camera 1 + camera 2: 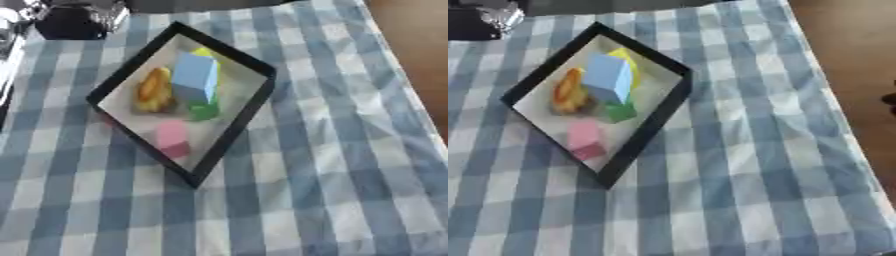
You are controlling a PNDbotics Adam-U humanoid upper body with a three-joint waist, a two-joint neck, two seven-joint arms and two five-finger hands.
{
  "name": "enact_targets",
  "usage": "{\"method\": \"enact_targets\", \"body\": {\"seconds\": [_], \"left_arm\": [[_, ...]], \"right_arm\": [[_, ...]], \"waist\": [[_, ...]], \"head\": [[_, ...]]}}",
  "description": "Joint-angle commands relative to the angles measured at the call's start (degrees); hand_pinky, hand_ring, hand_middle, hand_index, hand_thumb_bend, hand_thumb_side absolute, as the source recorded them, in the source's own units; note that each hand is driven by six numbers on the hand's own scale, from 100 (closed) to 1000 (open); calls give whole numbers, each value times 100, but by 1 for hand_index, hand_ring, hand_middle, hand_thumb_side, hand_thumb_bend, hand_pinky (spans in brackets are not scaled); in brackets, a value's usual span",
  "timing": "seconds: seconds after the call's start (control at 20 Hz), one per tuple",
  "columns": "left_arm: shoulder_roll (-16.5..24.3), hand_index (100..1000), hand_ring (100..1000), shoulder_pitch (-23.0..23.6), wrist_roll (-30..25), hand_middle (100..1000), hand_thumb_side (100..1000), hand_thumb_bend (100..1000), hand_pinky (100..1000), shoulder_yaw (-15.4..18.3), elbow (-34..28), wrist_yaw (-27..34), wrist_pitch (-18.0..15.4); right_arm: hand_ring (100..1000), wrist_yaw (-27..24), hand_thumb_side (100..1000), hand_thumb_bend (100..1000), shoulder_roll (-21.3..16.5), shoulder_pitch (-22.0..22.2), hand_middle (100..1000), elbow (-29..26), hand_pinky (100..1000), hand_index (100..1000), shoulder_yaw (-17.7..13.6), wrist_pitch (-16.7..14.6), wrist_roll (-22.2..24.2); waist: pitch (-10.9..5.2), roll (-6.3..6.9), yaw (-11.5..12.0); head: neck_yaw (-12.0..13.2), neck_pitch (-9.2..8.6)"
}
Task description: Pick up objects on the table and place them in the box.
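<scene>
Cloth [332, 190] in blue and white check covers the table, empty in the near part. Farther in sits the box [234, 131], black-rimmed and set askew like a diamond. Inside it lie a pink block [171, 138] nearest, a green piece [204, 111], a light blue block [195, 77], an orange-yellow thing [154, 90] of unclear shape, and a yellow piece [630, 61] mostly hidden behind the blue block. At the far left corner a black and silver part of the left hand [74, 20] shows, cut off; whether its fingers are open or curled cannot be told. It is apart from the box.
</scene>
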Motion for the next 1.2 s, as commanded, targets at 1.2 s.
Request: {"method": "enact_targets", "body": {"seconds": [1.2], "left_arm": [[-1442, 910, 794, 1828, 2298, 818, 763, 119, 789, 1418, -593, 2302, 393]], "right_arm": [[841, -13, 583, 100, -6, -503, 654, -102, 878, 801, -175, -1253, -369]], "waist": [[-160, -167, 213]], "head": [[32, -8]]}}
